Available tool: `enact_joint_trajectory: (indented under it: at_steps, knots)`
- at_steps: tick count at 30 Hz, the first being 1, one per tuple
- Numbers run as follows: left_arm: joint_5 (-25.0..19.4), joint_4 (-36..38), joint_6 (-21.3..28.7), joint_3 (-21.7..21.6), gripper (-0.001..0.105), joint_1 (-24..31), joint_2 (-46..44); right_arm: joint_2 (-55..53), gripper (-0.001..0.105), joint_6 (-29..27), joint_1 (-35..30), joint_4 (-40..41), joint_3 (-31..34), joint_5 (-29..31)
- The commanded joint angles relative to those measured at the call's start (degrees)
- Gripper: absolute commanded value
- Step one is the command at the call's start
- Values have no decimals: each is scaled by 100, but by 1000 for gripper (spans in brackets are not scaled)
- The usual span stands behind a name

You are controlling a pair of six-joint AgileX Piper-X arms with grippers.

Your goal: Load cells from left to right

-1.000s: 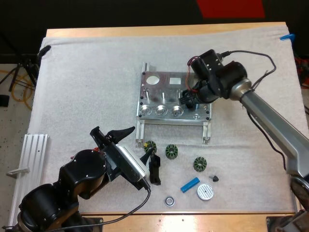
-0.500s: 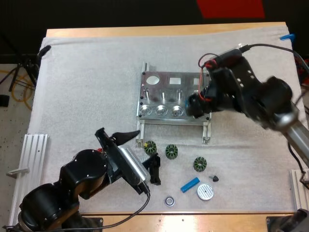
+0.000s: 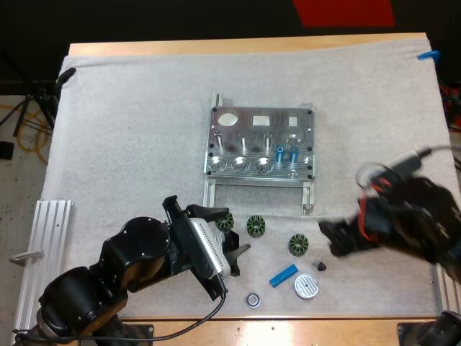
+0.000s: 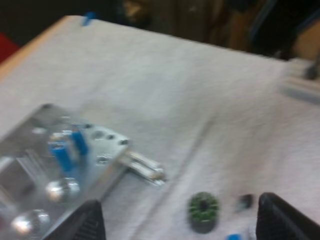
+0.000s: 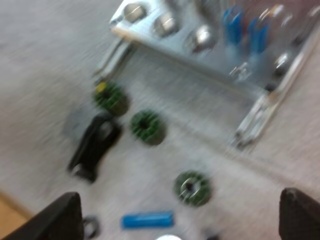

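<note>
The left jaws and right jaws both stand apart, empty. Two blue cells (image 3: 280, 153) stand upright in the metal fixture (image 3: 245, 122), away from either; a third blue cell (image 3: 283, 274) lies on the mat (image 3: 130, 130) between them

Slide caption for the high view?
Two blue cylinders stand in the metal fixture; a spare blue cylinder lies on the mat near the open right tool.
</note>
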Motion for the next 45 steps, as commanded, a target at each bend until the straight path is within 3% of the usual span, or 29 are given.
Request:
enact_joint_trajectory:
  at_steps: [1, 5, 10, 13, 17, 30, 41, 45]
  knots:
    - [146, -59, -179, -14, 63, -39, -5, -420, 77, 22, 8, 23, 121, -314]
    - [129, -17, -319, -14, 63, -407, -5, -1240, 77, 294, 8, 380, 450, -409]
    - [-521, 232, -610, -14, 63, -1175, 218, -1807, 77, 293, 8, 744, 706, -432]
    - [-837, 314, -783, -14, 63, -1667, 577, -1901, 77, 258, 8, 797, 797, -432]
    - [-824, 313, -1235, -14, 63, -1977, 1409, -1899, 77, 258, 8, 801, 980, -432]
    - [-655, -29, -1351, -14, 62, -1981, 4003, -1899, 77, 258, 8, 810, 1074, -432]
    - [-871, -447, -1355, -14, 58, -1613, 5049, -1899, 77, 210, 8, 810, 1074, -432]
    - [-477, -485, -1355, -14, 58, -1389, 5315, -1899, 77, 143, 8, 810, 1074, -432]
